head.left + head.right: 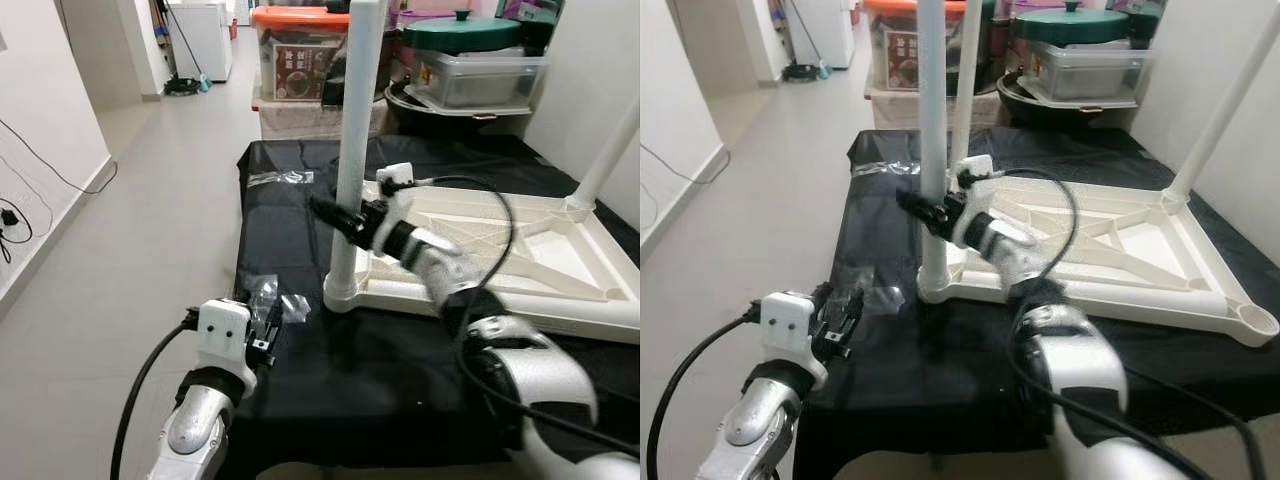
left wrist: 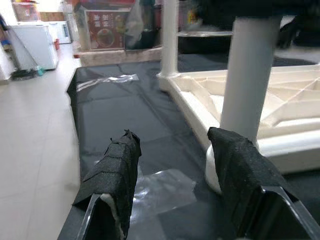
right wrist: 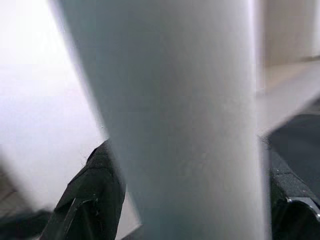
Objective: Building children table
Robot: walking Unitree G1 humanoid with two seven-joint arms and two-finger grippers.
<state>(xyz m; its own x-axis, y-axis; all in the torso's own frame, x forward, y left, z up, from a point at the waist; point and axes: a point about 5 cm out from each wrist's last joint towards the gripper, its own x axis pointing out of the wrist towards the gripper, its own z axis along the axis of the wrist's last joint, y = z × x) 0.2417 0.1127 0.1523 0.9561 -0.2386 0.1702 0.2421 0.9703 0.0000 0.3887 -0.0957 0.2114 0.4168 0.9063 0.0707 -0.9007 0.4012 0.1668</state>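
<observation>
The upturned white tabletop [image 1: 520,250] lies on the black-covered desk [image 1: 300,220]. The right pincer [image 1: 338,215] is open around the upright leg [image 1: 355,150] at its near-left corner. The left pincer [image 2: 175,175] hovers open over a plastic bag [image 2: 162,187] near the desk's left edge, holding nothing.

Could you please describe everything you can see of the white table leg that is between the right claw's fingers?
The white round plastic table leg stands upright in the near-left corner socket of the upturned cream plastic tabletop, which lies on the black cloth. Smooth and tube-like, it runs out of the picture's top. The right claw is open around it partway up.
</observation>
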